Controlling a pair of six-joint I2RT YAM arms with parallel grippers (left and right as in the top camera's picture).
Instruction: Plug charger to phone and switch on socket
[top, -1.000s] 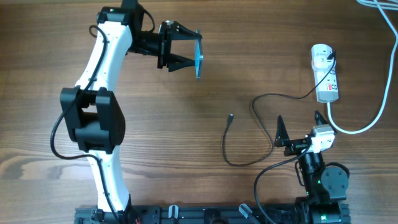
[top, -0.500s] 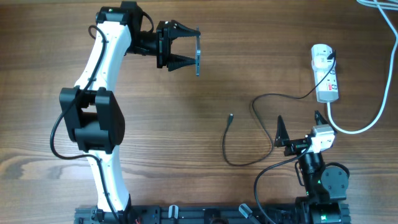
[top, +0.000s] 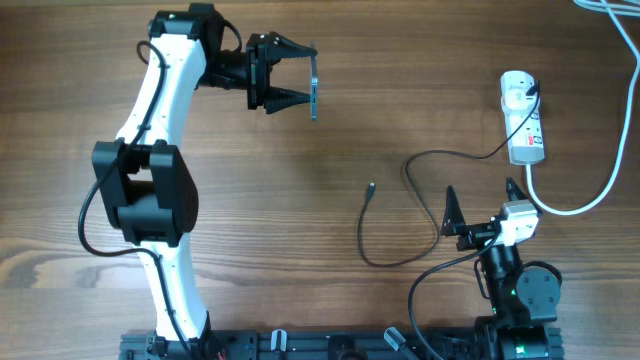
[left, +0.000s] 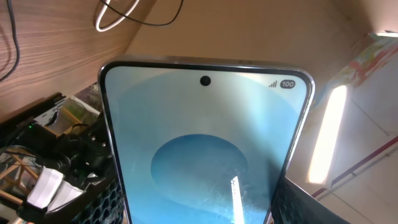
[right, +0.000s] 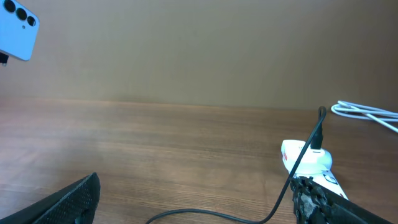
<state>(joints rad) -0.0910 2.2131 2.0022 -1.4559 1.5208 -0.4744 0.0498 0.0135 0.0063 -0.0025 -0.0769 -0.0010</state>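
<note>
My left gripper (top: 306, 85) is shut on the phone (top: 314, 87) and holds it on edge above the table at the upper middle. In the left wrist view the phone's blue-teal screen (left: 205, 162) fills the frame between the fingers. The right wrist view shows its back with camera lenses (right: 15, 28) at the far left. The charger's thin black cable (top: 400, 205) lies looped on the table, its connector tip (top: 371, 187) free at the centre. Its other end is plugged into the white socket (top: 523, 118) at the right. My right gripper (top: 480, 205) is open and empty near the cable loop.
A thick white cord (top: 600, 190) runs from the socket in a curve toward the right table edge and on to the top right corner. The socket also shows in the right wrist view (right: 306, 158) with the black cable plugged in.
My left gripper has moved slightly left and up with the phone, which has turned more edge-on to the overhead camera. The right arm has not moved.
</note>
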